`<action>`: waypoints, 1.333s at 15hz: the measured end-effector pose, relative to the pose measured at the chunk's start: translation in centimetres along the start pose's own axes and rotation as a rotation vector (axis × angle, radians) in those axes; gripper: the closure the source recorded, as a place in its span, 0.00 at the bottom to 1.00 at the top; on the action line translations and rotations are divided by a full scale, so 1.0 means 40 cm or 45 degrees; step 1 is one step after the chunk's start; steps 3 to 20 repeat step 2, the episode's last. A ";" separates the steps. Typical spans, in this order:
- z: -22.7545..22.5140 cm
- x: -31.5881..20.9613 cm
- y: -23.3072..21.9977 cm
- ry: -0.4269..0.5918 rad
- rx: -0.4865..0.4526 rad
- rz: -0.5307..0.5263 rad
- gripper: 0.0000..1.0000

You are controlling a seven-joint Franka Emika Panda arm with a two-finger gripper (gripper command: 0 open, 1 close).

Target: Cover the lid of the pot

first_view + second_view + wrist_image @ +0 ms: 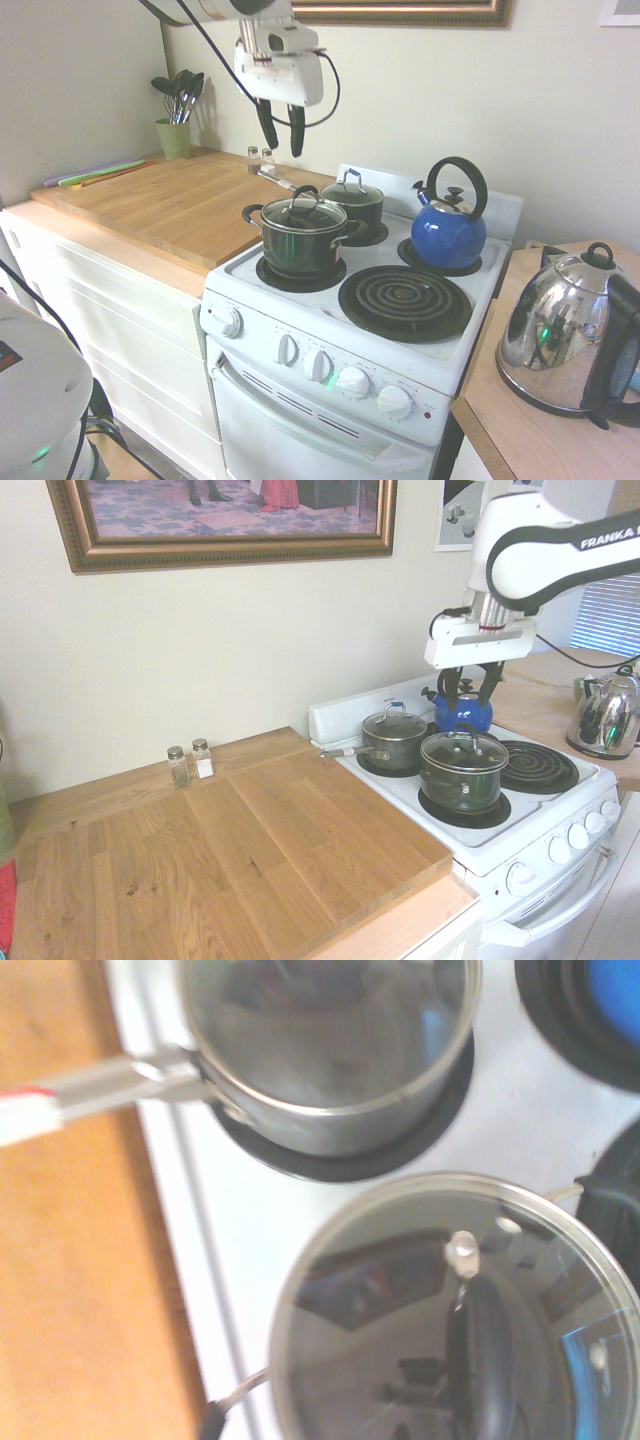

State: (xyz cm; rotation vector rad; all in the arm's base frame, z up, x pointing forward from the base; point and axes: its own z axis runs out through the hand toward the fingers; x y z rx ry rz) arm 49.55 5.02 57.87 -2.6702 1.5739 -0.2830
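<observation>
Glass, round and metal-rimmed, the lid (304,214) sits on the wide dark pot (300,245) at the stove's seven-o'clock burner, under my empty, spread gripper (281,128); if it rests off-centre, a nudge could tip it onto the stove (480,345).

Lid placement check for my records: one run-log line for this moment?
lid: seated on pot | gripper: open, empty, above pot | stage: placement done

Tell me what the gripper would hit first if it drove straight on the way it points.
Probably the lid sitting on the pot. The gripper points nearly straight down, jaws apart, empty, and the wrist view looks onto that lid's black handle. Exact depth alignment is uncertain.
</observation>
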 end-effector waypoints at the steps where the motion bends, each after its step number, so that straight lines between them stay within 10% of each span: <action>1: -0.047 -0.020 0.000 0.013 0.019 -0.011 0.00; 20: -0.092 -0.037 0.002 0.022 0.036 -0.020 0.00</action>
